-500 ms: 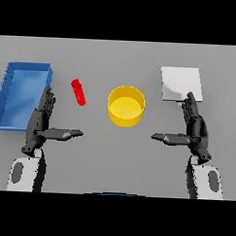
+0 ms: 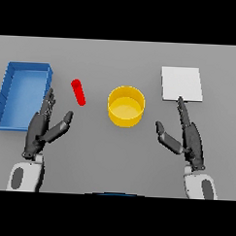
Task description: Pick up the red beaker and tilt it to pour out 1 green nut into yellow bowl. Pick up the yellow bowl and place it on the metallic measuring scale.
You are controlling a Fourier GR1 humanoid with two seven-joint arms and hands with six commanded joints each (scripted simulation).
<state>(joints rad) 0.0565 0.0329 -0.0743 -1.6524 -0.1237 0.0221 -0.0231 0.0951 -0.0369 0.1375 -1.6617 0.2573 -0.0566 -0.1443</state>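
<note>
The red beaker is a small red cylinder standing on the grey table, left of centre. The yellow bowl stands upright in the middle, and I see nothing inside it. The metallic measuring scale is a pale square plate at the back right. My left hand is open, fingers straight, just below and left of the beaker without touching it. My right hand is open too, right of the bowl, with its fingertips at the scale's near edge.
A blue tray with raised walls stands at the far left, beside my left hand.
My left hand has tilted toward the beaker, thumb lifted up and to the right. My right thumb has angled upward toward the bowl. Nothing on the table has moved.
</note>
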